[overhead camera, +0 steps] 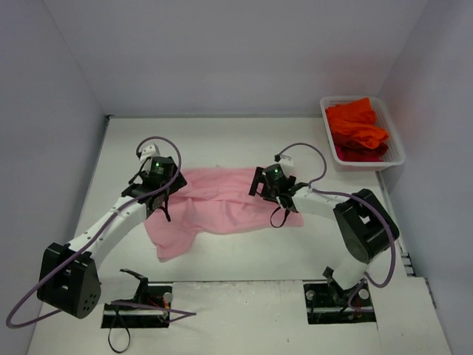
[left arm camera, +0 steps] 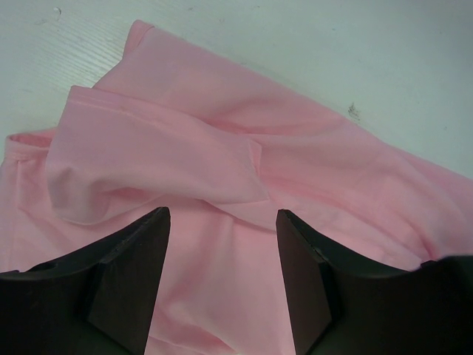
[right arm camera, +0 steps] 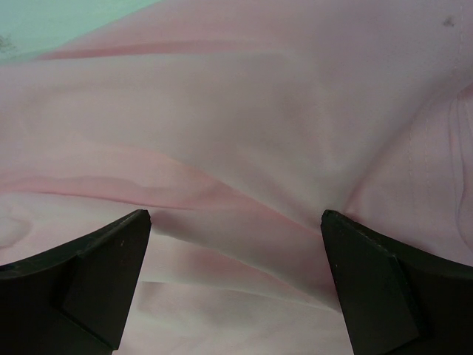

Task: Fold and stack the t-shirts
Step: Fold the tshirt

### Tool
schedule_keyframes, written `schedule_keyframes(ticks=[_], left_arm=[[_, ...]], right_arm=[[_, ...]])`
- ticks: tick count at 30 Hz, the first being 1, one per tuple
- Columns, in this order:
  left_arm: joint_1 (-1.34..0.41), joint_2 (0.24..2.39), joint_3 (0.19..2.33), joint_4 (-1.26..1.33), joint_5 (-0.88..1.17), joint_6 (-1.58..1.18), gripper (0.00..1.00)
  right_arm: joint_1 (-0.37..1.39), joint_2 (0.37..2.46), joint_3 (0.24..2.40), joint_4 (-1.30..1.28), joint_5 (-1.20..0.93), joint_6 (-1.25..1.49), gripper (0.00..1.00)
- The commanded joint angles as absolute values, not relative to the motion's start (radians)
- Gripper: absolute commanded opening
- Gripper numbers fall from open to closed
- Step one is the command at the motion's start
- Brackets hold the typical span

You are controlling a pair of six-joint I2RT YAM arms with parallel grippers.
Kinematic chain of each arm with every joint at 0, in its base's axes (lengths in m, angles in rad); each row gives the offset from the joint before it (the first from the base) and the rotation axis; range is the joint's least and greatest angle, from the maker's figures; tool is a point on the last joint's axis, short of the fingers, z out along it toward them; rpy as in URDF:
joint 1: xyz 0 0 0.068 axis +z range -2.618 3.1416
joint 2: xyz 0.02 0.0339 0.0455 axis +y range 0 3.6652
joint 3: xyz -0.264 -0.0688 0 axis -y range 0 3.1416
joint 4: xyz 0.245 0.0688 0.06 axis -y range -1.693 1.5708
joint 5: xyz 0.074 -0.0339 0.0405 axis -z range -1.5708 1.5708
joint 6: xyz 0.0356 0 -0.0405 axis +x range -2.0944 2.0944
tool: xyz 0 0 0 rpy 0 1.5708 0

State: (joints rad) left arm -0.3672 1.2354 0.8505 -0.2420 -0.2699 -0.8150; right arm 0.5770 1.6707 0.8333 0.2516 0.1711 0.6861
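The left gripper (left arm camera: 222, 222) hovered, jaws apart, over the 9 o'clock edge of the crumpled light pink cloth t-shirt (overhead camera: 222, 203) lying mid-table. The right gripper (right arm camera: 236, 222) gaped wide over its 3 o'clock side. At 2 o'clock, bright orange-red cloth t-shirts (overhead camera: 357, 129) filled a white plastic mesh basket (overhead camera: 363, 166).

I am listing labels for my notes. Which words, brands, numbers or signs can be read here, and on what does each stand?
None can be read. The pink t-shirt is plain, and the orange-red t-shirts and the white basket show no print. Nothing else bears lettering either.
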Motion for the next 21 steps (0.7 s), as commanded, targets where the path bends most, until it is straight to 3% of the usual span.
schedule_keyframes(ticks=[1,21], left_arm=[[-0.353,1.23,0.854,-0.204,-0.272,-0.818,0.55],[-0.304,1.224,0.836,-0.195,-0.236,-0.796,0.55]], right_arm=[[0.581,1.669,0.815,0.31,0.181,0.713,0.97],[0.535,1.686,0.71,0.39,0.146,0.768,0.96]])
